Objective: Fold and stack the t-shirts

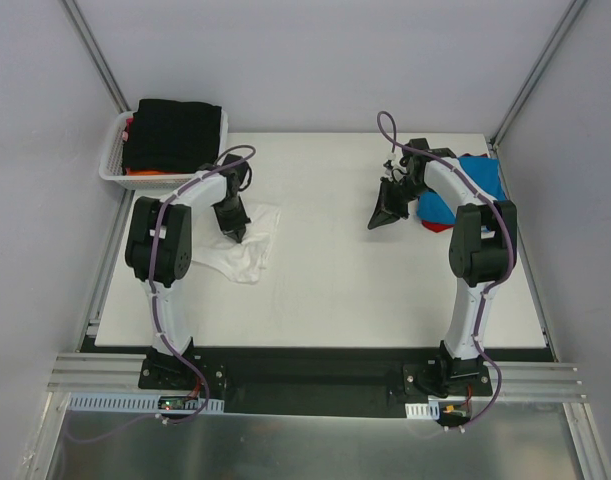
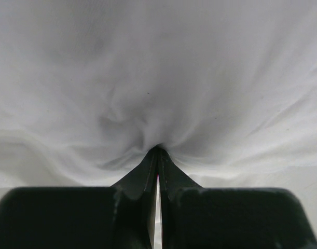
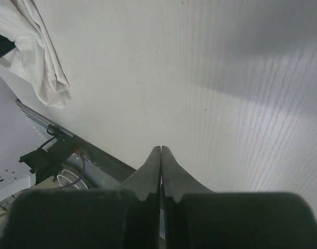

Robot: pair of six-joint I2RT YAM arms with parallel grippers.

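Worktop (image 1: 365,290): white t-shirt (image 1: 247,245) crumpled at left; only left wrist view shows left jaws pinching its puckered cloth. Only top view shows blue t-shirt (image 1: 480,180) far right, black t-shirt (image 1: 180,125) in basket (image 1: 113,160). Right jaws pressed together, empty, over bare worktop

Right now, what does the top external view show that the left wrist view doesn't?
Only top external: the basket holding a black t-shirt, the blue t-shirt, and the right gripper. Only left wrist: fabric puckering where the left gripper pinches the white t-shirt. Both: that gripper on that white shirt.
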